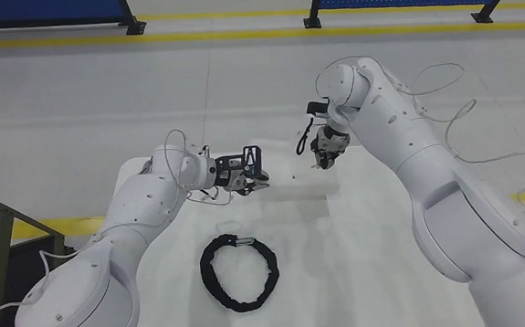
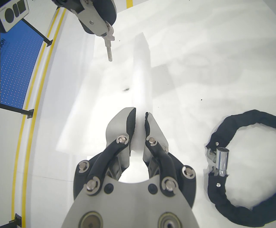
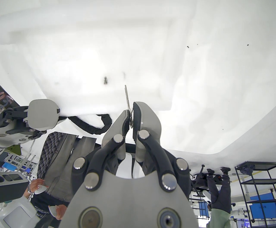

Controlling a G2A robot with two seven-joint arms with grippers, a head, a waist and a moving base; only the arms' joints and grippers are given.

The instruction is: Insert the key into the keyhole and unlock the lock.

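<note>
Because the key (image 2: 108, 48) must enter blade-first, my right jaws pinch its head, well apart from the lock (image 2: 221, 160). My left jaws hang nearer the lock, narrowly open, empty.

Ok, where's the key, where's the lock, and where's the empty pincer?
key (image 2: 109, 50), left wrist view, on its metal blade.
lock (image 2: 221, 159), left wrist view, on its shiny cylinder.
left pincer (image 2: 140, 115), left wrist view, midway between its fingertips.

Key (image 3: 127, 96) head hidden in right tool (image 3: 130, 110); lock (image 2: 216, 194) loop cropped.
</note>
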